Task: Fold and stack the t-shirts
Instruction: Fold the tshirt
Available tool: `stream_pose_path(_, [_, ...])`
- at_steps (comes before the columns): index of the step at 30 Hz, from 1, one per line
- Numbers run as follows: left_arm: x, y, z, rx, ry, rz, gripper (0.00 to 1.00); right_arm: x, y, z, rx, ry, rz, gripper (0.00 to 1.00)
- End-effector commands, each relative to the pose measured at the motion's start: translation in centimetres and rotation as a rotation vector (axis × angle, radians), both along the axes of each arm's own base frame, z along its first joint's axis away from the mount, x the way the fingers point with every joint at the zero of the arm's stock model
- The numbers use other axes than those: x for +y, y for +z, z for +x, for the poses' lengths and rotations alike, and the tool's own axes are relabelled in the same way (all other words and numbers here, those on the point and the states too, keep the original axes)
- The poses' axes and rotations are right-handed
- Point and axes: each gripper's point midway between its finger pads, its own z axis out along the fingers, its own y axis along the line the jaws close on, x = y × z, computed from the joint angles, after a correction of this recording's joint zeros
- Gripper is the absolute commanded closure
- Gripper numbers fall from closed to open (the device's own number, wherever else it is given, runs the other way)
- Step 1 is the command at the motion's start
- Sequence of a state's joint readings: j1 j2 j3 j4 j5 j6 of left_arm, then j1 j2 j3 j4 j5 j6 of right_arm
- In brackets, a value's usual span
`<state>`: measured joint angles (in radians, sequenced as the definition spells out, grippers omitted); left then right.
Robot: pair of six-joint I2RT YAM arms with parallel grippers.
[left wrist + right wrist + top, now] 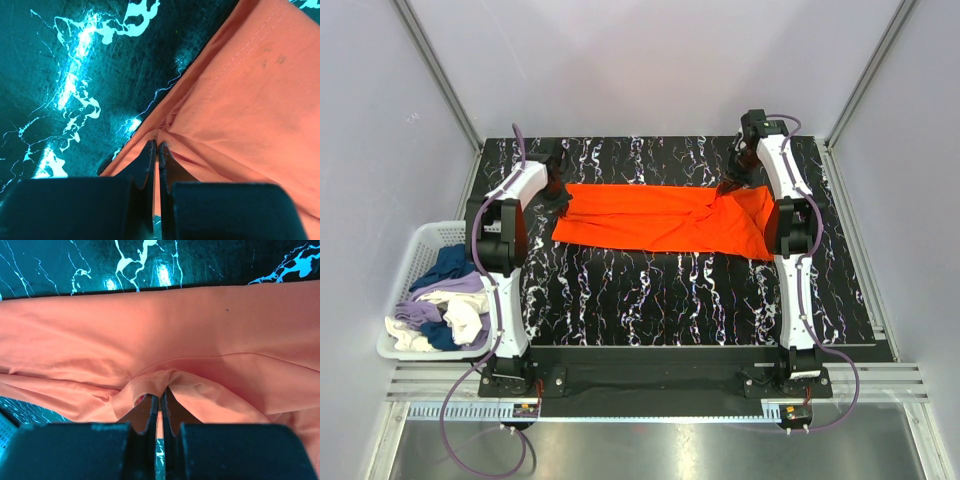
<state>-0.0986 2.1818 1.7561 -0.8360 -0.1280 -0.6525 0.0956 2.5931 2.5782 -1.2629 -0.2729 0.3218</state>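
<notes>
A bright orange t-shirt (660,220) lies stretched in a long band across the black marbled table. My left gripper (560,203) is at its left end, shut on a pinch of the orange cloth (250,100) right at the hem corner (158,145). At the shirt's back edge, well in from its right end, my right gripper (729,189) is shut on a small raised fold of the cloth (150,325), and its tips (163,392) are wrapped by the fabric. Other t-shirts lie heaped in a basket at the left: navy (445,265), lavender (420,312) and cream (465,315).
The white plastic basket (420,240) stands off the table's left edge, beside the left arm. Bare marbled tabletop (660,300) runs between the orange shirt and the arm bases. Grey walls and metal frame posts close in the back and sides.
</notes>
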Motion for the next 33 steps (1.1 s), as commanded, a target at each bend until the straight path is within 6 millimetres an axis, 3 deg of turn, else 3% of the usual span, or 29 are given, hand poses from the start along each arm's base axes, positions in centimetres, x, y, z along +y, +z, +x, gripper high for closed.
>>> stream_pose_path(1, [0.4, 2.6, 0.5, -0.072, 0.015, -0.004, 1.00, 0.1, 2.3, 0.8, -0.063, 0.001, -0.002, 1.00])
stream_pose_path(8, [0.7, 5.6, 0.1, -0.132, 0.044, -0.007, 1.00, -0.3, 5.7, 0.1, -0.108, -0.008, -0.019, 1.00])
stream_pose_path(12, [0.7, 5.9, 0.0, -0.150, 0.056, -0.010, 1.00, -0.4, 7.0, 0.1, -0.141, -0.010, -0.023, 1.00])
stream_pose_path(21, [2.0, 5.9, 0.9, -0.158, 0.088, 0.004, 1.00, -0.5, 6.5, 1.8, -0.172, -0.032, -0.001, 1.00])
stream_pose_path(22, [2.0, 5.2, 1.1, -0.141, 0.088, 0.003, 1.00, -0.3, 6.3, 1.9, -0.172, -0.026, 0.008, 1.00])
stream_pose_path(26, [1.8, 4.1, 1.5, -0.119, 0.086, -0.005, 1.00, 0.1, 3.7, 2.2, -0.132, -0.019, 0.030, 1.00])
stream_pose_path(28, [1.8, 3.6, 1.6, -0.114, 0.084, -0.005, 0.94, 0.2, 3.1, 2.3, -0.125, -0.013, 0.032, 1.00])
stream_pose_path(29, [1.8, 3.1, 1.6, -0.103, 0.082, -0.004, 0.82, 0.2, 2.4, 2.4, -0.117, -0.012, 0.032, 0.98])
stream_pose_path(31, [1.8, 3.0, 2.0, -0.115, 0.078, 0.000, 0.72, 0.1, 2.0, 2.7, -0.125, -0.009, 0.024, 0.83])
stream_pose_path(32, [2.1, 3.3, 2.2, -0.126, 0.074, 0.015, 0.58, 0.0, 1.8, 3.0, -0.133, -0.005, 0.021, 0.79])
stream_pose_path(33, [2.5, 3.6, 2.4, -0.132, 0.080, 0.037, 0.51, -0.2, 1.8, 3.3, -0.142, -0.008, 0.017, 0.76])
